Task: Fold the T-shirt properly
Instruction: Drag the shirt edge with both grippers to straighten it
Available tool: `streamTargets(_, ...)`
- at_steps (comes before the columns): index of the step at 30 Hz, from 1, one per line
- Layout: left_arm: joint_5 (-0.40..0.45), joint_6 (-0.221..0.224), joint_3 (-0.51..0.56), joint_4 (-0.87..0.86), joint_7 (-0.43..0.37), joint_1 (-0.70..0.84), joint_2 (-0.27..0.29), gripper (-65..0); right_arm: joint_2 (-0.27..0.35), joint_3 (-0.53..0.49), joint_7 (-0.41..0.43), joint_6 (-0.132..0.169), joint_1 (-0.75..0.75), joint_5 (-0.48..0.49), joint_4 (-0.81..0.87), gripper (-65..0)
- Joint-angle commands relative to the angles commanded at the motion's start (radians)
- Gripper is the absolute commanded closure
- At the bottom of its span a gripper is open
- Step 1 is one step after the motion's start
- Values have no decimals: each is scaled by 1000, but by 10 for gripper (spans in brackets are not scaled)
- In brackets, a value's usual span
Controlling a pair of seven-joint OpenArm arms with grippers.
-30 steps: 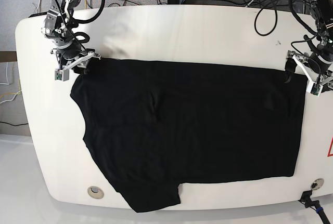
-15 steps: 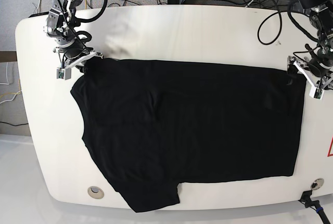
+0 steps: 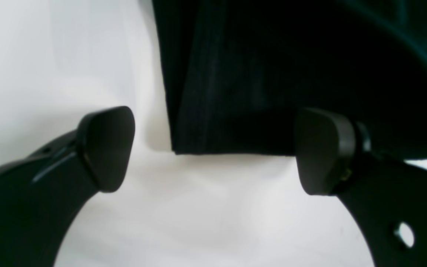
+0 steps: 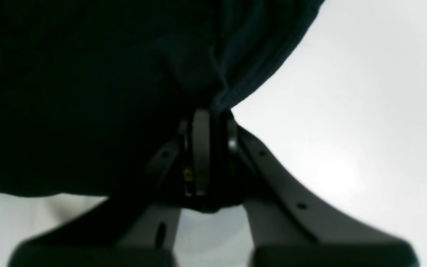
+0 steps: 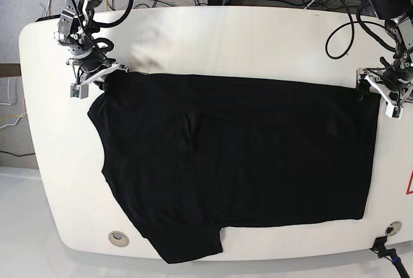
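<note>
Base view high above the table [image 5: 213,39], wrist views close, perhaps blurred, sharing T-shirt [image 5: 239,162] corners

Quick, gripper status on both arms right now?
Left gripper: open, fingers astride the T-shirt corner, not pinching it.
Right gripper: shut on the T-shirt's edge.

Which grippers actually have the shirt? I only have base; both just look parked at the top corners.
Observer: The right wrist view shows the right gripper shut on a bunched edge of the T-shirt.
Operator: And left?
Observer: The left gripper is open. The shirt corner lies flat on the table between its fingers, not gripped.
</note>
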Motion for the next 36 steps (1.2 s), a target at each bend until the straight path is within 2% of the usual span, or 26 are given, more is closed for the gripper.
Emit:
streamTargets(5,0,0,54,0,0,0,2,-647,0,0,0,0,-2,0,0,0)
streamTargets(9,0,0,60,0,0,0,20,-397,0,0,0,0,-3,0,0,0)
streamTargets(13,0,0,61,0,0,3,21,-91,0,0,0,0,-26,5,6,0)
streamTargets(14,0,0,61,2,0,5,21,-29,0,2,0,0,-29,8,6,0)
streamTargets(15,0,0,60,2,0,8,21,0,0,3,0,0,-38,6,6,0)
streamTargets(19,-2,0,58,44,0,87,21,0,3,6,0,0,-98,9,18,0)
streamTargets(24,-2,0,55,175,3,241,18,0,5,6,0,0,-222,9,112,0)
streamTargets(28,-3,0,8,284,5,381,20,0,5,8,0,0,-316,0,164,0)
streamTargets(33,-3,0,-43,354,5,486,21,0,5,72,0,0,-391,0,198,0)
streamTargets(36,-3,0,-63,361,5,500,20,0,12,92,0,2,-416,2,201,0)
